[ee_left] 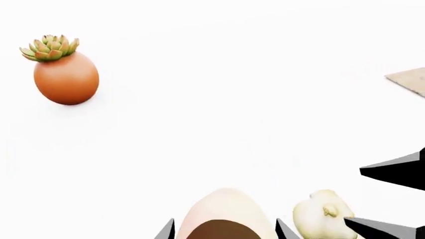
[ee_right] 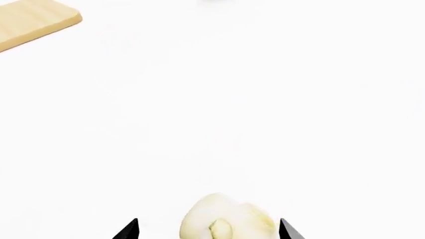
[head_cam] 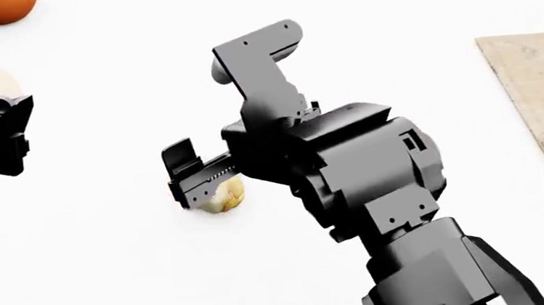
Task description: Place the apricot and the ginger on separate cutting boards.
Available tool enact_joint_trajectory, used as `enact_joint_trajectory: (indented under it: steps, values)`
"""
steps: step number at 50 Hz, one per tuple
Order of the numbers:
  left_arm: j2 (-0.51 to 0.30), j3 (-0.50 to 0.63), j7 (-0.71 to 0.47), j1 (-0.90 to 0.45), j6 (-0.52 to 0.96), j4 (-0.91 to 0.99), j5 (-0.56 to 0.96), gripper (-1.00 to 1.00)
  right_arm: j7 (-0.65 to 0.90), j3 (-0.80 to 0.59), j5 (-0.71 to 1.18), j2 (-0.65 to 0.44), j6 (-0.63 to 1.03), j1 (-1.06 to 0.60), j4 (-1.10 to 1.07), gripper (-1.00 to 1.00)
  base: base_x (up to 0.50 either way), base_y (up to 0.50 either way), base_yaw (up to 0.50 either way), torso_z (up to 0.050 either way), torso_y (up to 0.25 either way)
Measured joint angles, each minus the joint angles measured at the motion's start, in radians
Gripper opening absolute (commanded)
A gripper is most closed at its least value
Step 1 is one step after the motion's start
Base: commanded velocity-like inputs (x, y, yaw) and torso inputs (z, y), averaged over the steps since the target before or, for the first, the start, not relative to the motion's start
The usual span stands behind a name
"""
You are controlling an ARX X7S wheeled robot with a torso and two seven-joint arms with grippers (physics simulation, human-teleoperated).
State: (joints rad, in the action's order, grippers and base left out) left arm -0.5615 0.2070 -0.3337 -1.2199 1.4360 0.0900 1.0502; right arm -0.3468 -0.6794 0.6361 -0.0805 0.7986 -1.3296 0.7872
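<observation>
Ginger (ee_right: 228, 220), light, hard and knobbly on the white table at six o'clock, sits between the right gripper's (ee_right: 209, 230) wide-spread tips, best pinched across its broad middle.

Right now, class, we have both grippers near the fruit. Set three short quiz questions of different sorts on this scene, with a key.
1. True or false: the ginger lies between the fingertips of the right gripper.
2. Which item sits between the left gripper's fingertips? A) the orange pot with a succulent B) the apricot C) the ginger
3. Fill in: in the head view, the mottled beige cutting board lies at the ____ edge of the picture.

Key: 1 true. 2 B, the apricot; the orange pot with a succulent stands apart on the white table. 3 right.
</observation>
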Motion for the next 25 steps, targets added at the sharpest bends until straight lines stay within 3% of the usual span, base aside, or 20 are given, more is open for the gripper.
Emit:
enact_joint_trajectory:
  steps: [25]
  values:
    - [-0.048, -0.024, -0.006, 0.033, -0.002, 0.022, 0.055, -1.00, -0.032, -0.078, -0.047, 0.055, -0.117, -0.018, 0.184, 1.00, 0.00, 0.00, 0.00, 0.000, 0.000]
